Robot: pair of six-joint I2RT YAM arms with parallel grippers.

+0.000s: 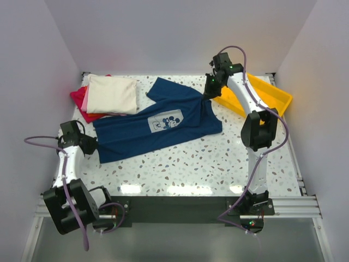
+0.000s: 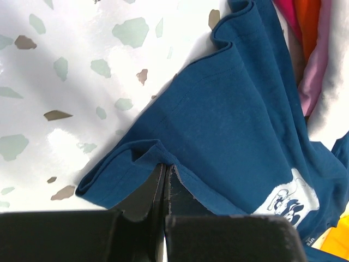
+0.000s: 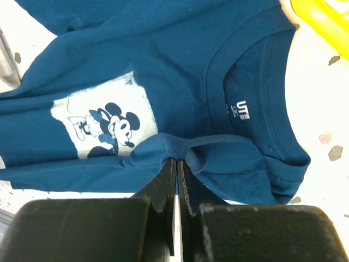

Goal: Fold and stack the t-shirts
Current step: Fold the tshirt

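Observation:
A navy blue t-shirt (image 1: 158,123) with a pale square cartoon print lies spread across the speckled table (image 1: 218,164). At its bottom hem corner (image 2: 136,164), my left gripper (image 1: 94,145) (image 2: 165,166) is shut on a pinch of the cloth. Beside the collar (image 3: 256,109), my right gripper (image 1: 208,94) (image 3: 176,159) is shut on a bunched fold at the shoulder. Behind the navy shirt at the back left sits a stack of folded t-shirts, cream (image 1: 112,94) on top of pink (image 1: 85,97) and red (image 1: 87,113).
A yellow plastic tray (image 1: 275,96) stands at the back right, partly behind the right arm. White walls close in the table on three sides. The pink and red folded shirts (image 2: 311,60) show at the upper right of the left wrist view.

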